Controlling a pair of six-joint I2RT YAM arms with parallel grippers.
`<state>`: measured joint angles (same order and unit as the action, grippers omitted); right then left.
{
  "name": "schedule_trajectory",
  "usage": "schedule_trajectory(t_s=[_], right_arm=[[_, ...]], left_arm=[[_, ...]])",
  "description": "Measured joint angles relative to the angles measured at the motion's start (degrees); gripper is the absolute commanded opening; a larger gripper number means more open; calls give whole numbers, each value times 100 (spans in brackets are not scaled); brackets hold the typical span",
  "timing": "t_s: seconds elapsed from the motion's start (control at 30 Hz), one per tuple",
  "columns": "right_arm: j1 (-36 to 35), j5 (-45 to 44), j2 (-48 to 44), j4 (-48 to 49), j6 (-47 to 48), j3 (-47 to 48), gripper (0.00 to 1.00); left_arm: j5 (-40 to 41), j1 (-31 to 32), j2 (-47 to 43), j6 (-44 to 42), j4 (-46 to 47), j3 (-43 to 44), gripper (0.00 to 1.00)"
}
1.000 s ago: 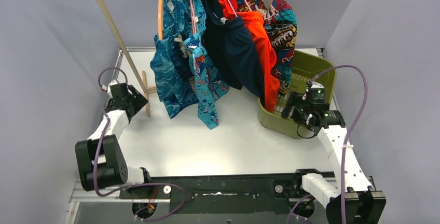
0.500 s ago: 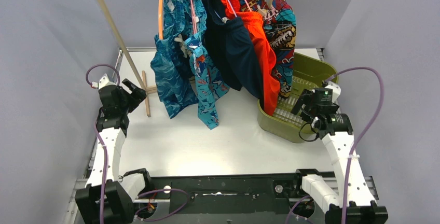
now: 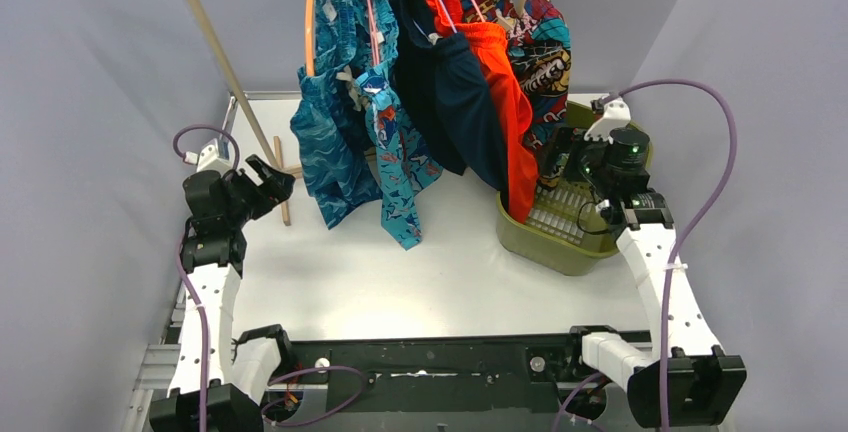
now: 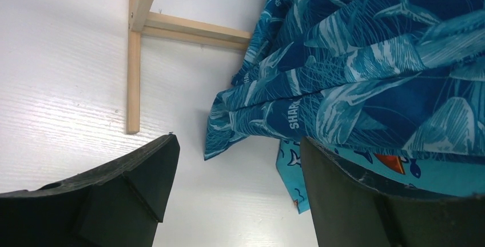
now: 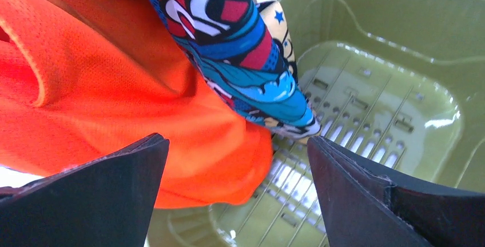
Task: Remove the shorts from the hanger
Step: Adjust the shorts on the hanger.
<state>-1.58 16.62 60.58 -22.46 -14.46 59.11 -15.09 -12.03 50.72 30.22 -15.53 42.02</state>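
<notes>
Both arms have lifted toward the rack [image 3: 213,42]. The right pincer [image 5: 234,143] gapes wide at the orange-red shorts [image 5: 86,75], and the left pincer [image 4: 237,141] stands open by the teal shorts [image 4: 354,58], both empty.

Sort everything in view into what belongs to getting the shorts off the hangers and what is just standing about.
Belongs to the job: teal shark-print shorts, turquoise cartoon-print shorts, navy shorts, orange-red shorts, multicolour patterned shorts, hangers, left gripper, right gripper, both open.
Standing about: wooden rack, green basket, white table.
</notes>
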Motion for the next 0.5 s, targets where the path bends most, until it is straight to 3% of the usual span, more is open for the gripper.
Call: schedule_trajectory(t_s=[0.2,0.23,0.4,0.5], right_arm=[[0,599,761,1049,861,-81,99],[0,807,1005,1130,953,-2,96],[-149,1639,1753,1587,1185,155,60],[-396,1888,1814,1757,1211,234,45]], left_arm=[[-234,11,-129,-151,-61,2,77],[-260,20,-133,-181,-63,2,77],[-321,33,-138,-256,-74,0,77],[-341,33,-142,-269,-59,-24,77]])
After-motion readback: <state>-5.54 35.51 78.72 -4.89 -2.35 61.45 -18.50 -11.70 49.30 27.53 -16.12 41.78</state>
